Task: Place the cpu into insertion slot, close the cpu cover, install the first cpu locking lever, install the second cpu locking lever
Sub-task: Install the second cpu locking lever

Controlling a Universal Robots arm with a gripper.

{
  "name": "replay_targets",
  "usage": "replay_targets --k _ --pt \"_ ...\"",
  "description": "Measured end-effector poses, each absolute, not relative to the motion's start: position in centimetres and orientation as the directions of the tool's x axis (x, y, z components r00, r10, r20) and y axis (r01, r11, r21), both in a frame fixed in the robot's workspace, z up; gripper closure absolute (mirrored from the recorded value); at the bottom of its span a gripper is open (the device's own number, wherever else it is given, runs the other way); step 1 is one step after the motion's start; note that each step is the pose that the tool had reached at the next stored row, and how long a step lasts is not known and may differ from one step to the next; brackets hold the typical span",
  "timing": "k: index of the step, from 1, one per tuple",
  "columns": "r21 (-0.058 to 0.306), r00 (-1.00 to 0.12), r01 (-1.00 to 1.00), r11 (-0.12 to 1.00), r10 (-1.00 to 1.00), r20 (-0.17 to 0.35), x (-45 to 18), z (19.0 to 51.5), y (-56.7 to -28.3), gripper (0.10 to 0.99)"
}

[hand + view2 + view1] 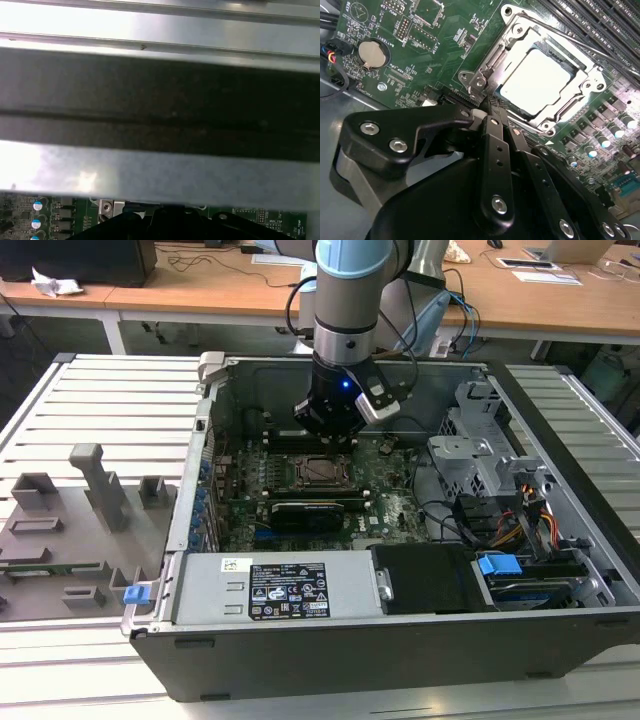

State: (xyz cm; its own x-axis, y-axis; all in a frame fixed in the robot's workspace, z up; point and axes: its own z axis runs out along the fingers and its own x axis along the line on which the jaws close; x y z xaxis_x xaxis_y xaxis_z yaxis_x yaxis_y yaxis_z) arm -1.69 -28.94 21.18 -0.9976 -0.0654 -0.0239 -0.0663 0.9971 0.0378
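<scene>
Gripper (pixel 492 107) fingertips hidden behind own black linkage in second wrist view; finger gap unreadable. Cpu cover (pixel 540 80) corner nearest gripper blocked by fingers. Motherboard (pixel 45 217) mostly hidden behind case wall (pixel 160 100) in first wrist view. Cpu (pixel 322 470) too small in exterior view for seating detail.

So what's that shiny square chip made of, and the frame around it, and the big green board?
The cpu top looks like smooth pale metal, since it glares bright under the light. The cpu cover around it seems to be thin silvery steel, shiny and stamped. The motherboard looks like glossy green circuit-board laminate, probably fibreglass, with fine printed lines.
</scene>
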Motion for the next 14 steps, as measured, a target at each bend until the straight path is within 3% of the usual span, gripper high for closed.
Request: replay_targets --k 14 --pt "0.038 -0.998 -0.066 0.997 -0.065 -0.024 -1.7 22.5 -29.6 0.980"
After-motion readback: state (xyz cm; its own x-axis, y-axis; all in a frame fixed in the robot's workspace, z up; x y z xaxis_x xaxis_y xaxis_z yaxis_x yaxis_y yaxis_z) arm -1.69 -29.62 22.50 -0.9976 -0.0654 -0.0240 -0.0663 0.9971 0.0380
